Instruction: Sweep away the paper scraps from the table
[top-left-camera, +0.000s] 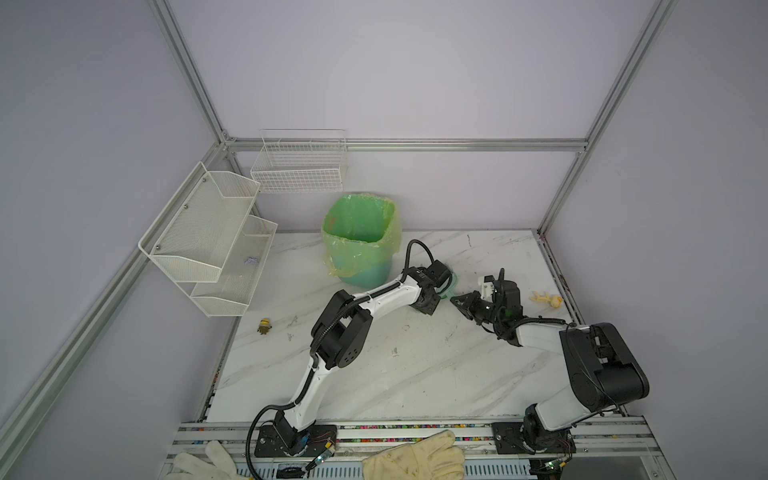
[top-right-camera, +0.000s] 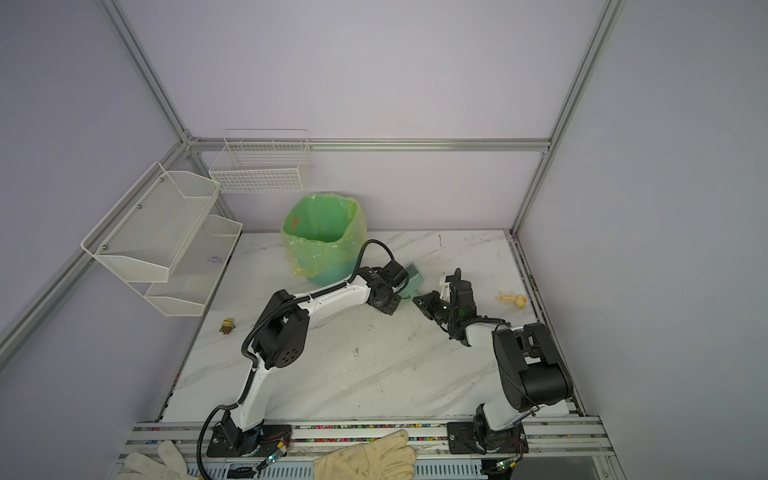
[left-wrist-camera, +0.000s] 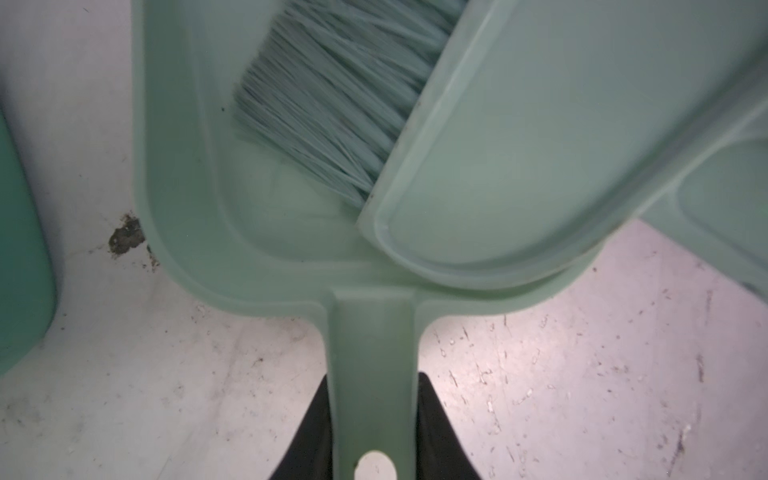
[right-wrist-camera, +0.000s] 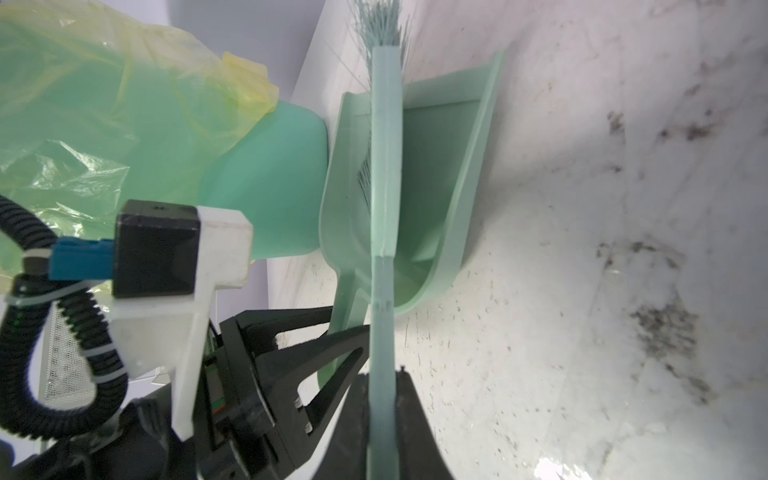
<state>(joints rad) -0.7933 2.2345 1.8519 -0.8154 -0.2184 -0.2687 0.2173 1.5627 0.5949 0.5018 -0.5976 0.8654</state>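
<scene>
No paper scraps show in any view. A pale green dustpan rests on the white marbled table beside the green-lined bin. My left gripper is shut on the dustpan's handle. A matching green brush lies across the pan with its bristles inside. In the right wrist view my right gripper is shut on the brush handle, just behind the dustpan. In a top view both wrists meet right of the bin, and the dustpan peeks out between them.
A small yellow toy figure stands near the left edge. A pale toy lies at the right edge. White mesh shelves and a wire basket hang on the walls. Gloves lie on the front rail.
</scene>
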